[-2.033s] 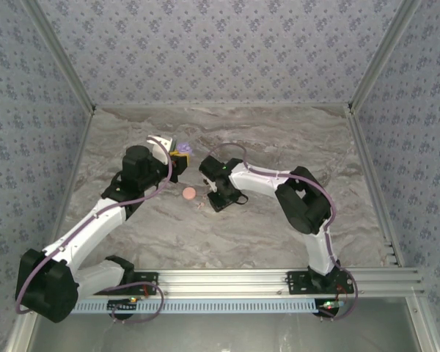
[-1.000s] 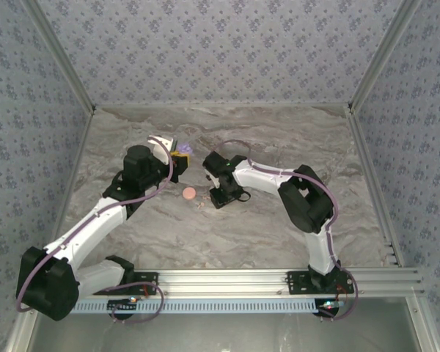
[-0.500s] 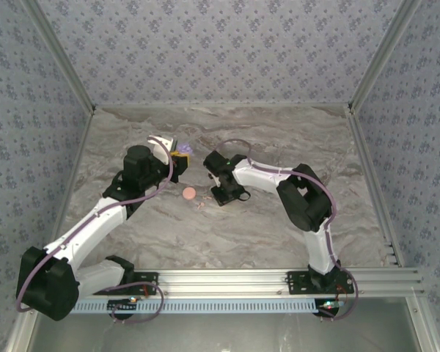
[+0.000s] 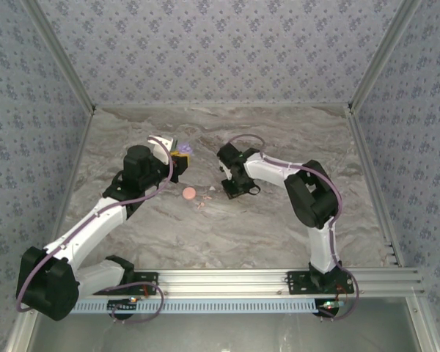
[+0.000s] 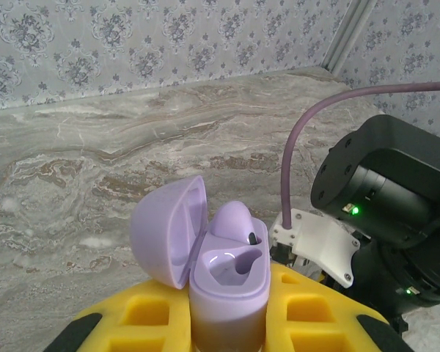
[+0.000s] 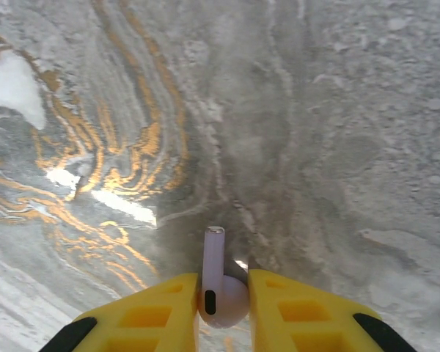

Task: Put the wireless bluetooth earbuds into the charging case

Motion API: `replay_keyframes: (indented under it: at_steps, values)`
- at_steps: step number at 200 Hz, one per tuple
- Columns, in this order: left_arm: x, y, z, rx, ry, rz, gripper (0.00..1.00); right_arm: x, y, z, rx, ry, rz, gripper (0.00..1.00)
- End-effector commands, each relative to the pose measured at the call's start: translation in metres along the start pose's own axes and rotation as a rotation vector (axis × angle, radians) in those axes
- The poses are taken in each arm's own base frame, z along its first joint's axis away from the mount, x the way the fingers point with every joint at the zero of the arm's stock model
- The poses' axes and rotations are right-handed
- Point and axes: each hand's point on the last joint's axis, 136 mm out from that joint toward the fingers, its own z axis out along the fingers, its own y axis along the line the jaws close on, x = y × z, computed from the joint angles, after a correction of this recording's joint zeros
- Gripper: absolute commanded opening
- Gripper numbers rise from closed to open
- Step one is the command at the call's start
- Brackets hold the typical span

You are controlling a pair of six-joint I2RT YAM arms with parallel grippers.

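Your right gripper (image 6: 224, 295) is pressed together on a lavender earbud (image 6: 221, 299): the rounded head sits pinched between the yellow pads and the stem (image 6: 214, 253) sticks out ahead of the fingers, low over the marble worktop (image 6: 337, 147). What matters for the coming move is where the bud's seat lies. The lavender charging case (image 5: 229, 275) is not on the worktop. It is clamped upright in your left gripper (image 5: 227, 323), held up toward the worktop's far edge and to the left of your right gripper, near it but clearly apart. Its lid (image 5: 165, 235) is swung open to one side. One earbud (image 5: 233, 218) already stands in the farther well and the nearer well (image 5: 231, 265) is bare, its mouth facing up and away from the left fingers. So the bud most likely has to travel leftward and a little farther out, with the stem turned until it runs down the line of that empty well. From the left wrist, the right arm's black wrist housing (image 5: 389, 191) looms just right of the case. On the worktop below the gap between the two grippers lie a salmon-pink disc (image 4: 189, 193) and pale specks (image 4: 202, 206); I cannot tell what the specks are.
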Motion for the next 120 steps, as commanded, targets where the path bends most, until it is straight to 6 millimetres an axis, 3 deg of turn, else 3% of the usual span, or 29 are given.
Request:
replay_keyframes:
  at_steps: [1, 54, 83, 120]
  values:
    - [-0.008, 0.001, -0.001, -0.002, -0.027, 0.010, 0.13, 0.017, -0.018, -0.001, 0.038, 0.061, -0.028, 0.23]
    - [-0.009, 0.001, 0.000, -0.001, -0.027, 0.010, 0.13, 0.018, -0.026, 0.000, 0.054, 0.079, -0.034, 0.35]
    - [-0.008, 0.001, 0.000, 0.002, -0.023, 0.009, 0.13, 0.011, -0.025, -0.014, 0.056, 0.048, -0.036, 0.43]
    - [-0.009, 0.000, 0.000, 0.003, -0.024, 0.009, 0.13, 0.005, -0.012, -0.036, 0.010, -0.001, -0.053, 0.45]
